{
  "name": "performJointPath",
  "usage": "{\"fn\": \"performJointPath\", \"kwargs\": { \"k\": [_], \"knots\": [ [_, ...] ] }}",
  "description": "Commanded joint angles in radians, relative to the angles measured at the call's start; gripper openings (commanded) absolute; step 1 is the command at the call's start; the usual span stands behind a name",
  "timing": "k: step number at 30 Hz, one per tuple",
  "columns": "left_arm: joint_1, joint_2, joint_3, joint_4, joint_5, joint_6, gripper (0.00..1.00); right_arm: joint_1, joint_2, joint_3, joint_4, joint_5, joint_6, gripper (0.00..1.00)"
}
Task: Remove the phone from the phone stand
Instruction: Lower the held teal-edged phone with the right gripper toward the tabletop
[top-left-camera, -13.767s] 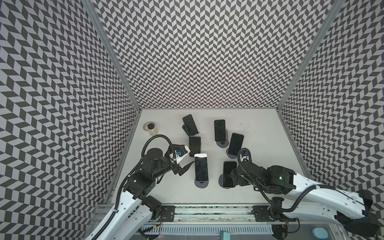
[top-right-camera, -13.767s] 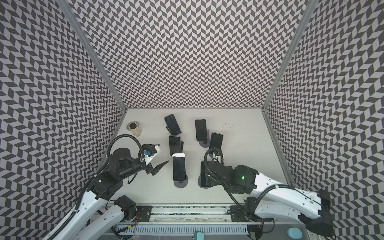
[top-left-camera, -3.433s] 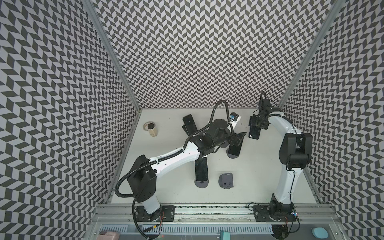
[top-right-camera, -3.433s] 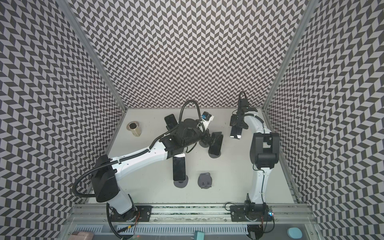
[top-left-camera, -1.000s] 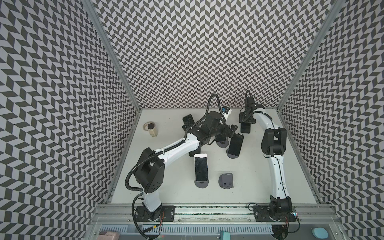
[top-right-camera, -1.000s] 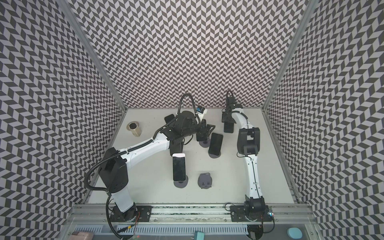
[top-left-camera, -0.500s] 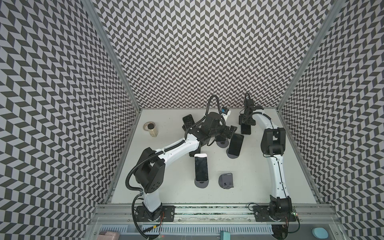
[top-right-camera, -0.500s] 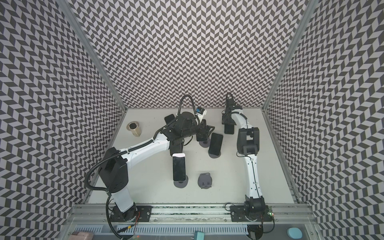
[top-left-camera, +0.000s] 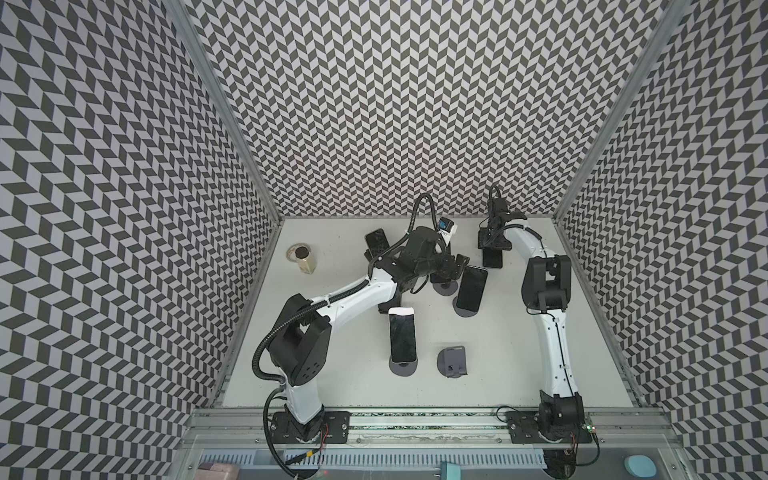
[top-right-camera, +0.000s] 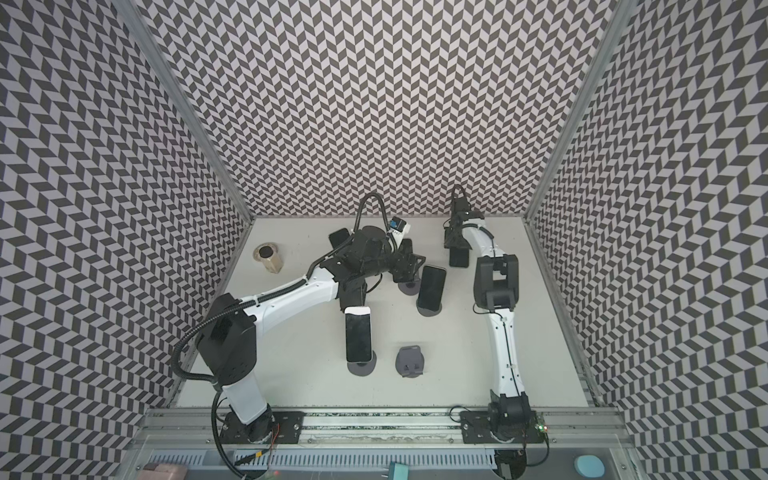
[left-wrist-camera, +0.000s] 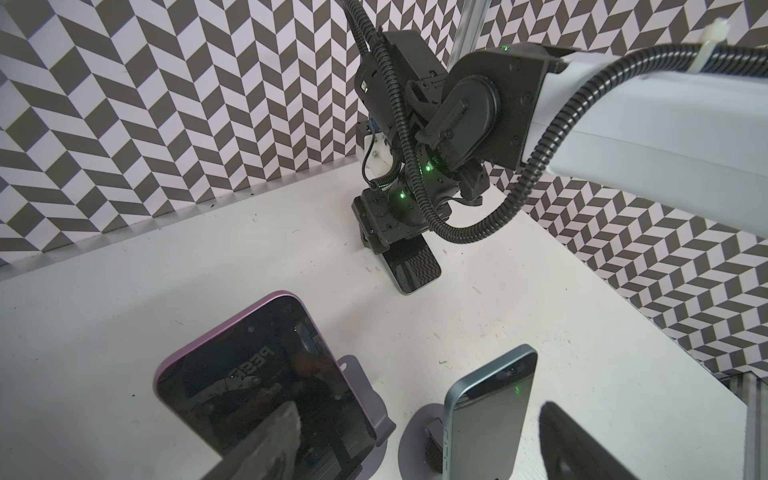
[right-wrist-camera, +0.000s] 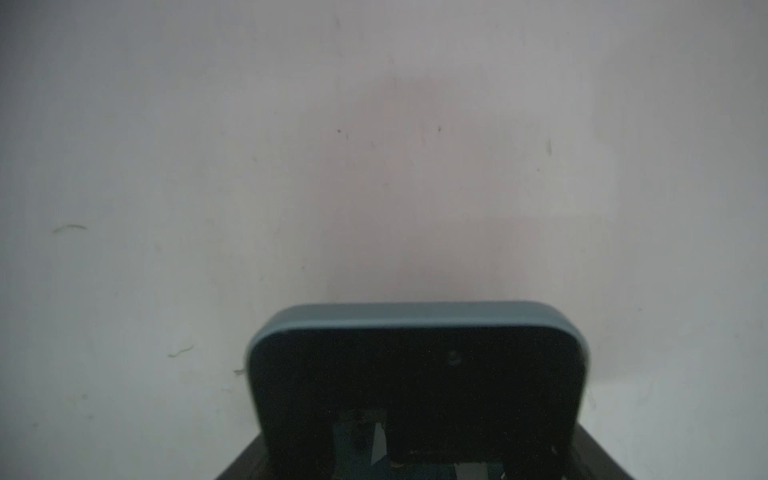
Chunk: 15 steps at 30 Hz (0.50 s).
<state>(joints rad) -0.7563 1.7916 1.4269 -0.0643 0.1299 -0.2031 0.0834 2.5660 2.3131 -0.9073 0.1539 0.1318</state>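
My right gripper (top-left-camera: 492, 245) is shut on a dark phone (top-left-camera: 493, 261) with a blue-grey edge, held low over the table at the back right. In the right wrist view this phone (right-wrist-camera: 415, 365) fills the lower part and hides the fingertips. The grey phone stand (top-left-camera: 453, 361) at the front middle stands empty. My left gripper (top-left-camera: 455, 268) is open over the middle stands. In the left wrist view its fingers (left-wrist-camera: 266, 444) straddle a blue-edged phone (left-wrist-camera: 486, 415) on a round stand, with a purple-edged phone (left-wrist-camera: 249, 382) on its stand beside it.
A white-edged phone (top-left-camera: 402, 334) leans on a stand in front of the left arm. Another phone (top-left-camera: 471, 286) sits on a stand right of the left gripper, and one more phone (top-left-camera: 376, 241) is at the back. A jar (top-left-camera: 301, 259) stands at the back left.
Since the earliest frames the right gripper has taken the phone off the front stand and carried it to the back right. Over the last second it sank slightly; the left gripper barely moved.
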Motion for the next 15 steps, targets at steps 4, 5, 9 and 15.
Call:
{"fn": "performJointPath", "kwargs": {
  "k": [4, 5, 9, 15],
  "knots": [
    [0.013, -0.018, -0.002, -0.003, 0.025, -0.012, 0.9, -0.002, 0.045, -0.071, -0.019, 0.072, -0.01, 0.58],
    [0.013, -0.019, -0.002, -0.003, 0.023, -0.012, 0.9, -0.002, 0.046, -0.074, -0.019, 0.071, -0.01, 0.58],
    [0.015, -0.02, -0.005, -0.005, 0.022, -0.015, 0.9, -0.002, 0.054, -0.077, -0.022, 0.073, -0.011, 0.59],
    [0.016, -0.018, -0.002, -0.004, 0.023, -0.017, 0.9, -0.002, 0.063, -0.084, -0.028, 0.054, -0.008, 0.62]
  ]
}}
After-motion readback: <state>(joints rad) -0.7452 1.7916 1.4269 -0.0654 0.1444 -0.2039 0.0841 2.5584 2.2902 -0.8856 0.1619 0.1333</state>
